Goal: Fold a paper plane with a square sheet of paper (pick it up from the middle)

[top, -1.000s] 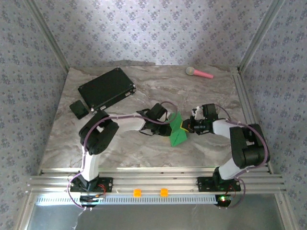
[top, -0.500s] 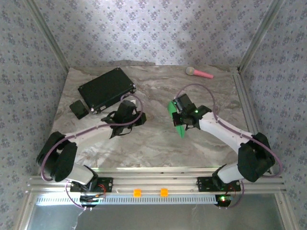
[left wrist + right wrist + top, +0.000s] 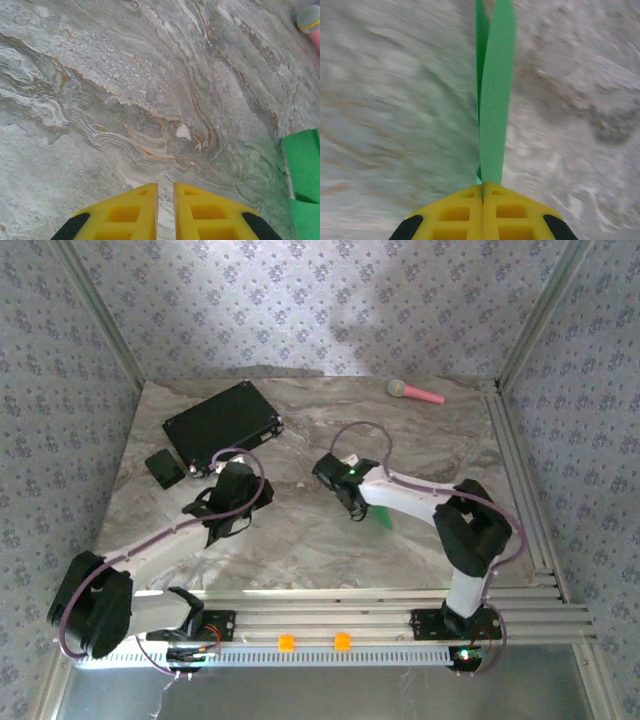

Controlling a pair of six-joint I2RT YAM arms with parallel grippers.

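The paper plane is bright green paper folded into a narrow strip, and it stands up out of my right gripper, which is shut on its near end. From above, that gripper hovers over the middle of the table, and a sliver of the green paper pokes out below the forearm. Left of centre, my left gripper is apart from the paper. Its yellow fingers are almost together over bare table, with nothing between them. The green paper lies at the right edge of the left wrist view.
A black case and a small black box lie at the back left. A pink-handled toy rests at the back right, and its tip appears in the left wrist view. Metal rails line the near edge.
My right gripper has turned the green paper near the table's middle. The left arm has swung back to the left, away from the paper.
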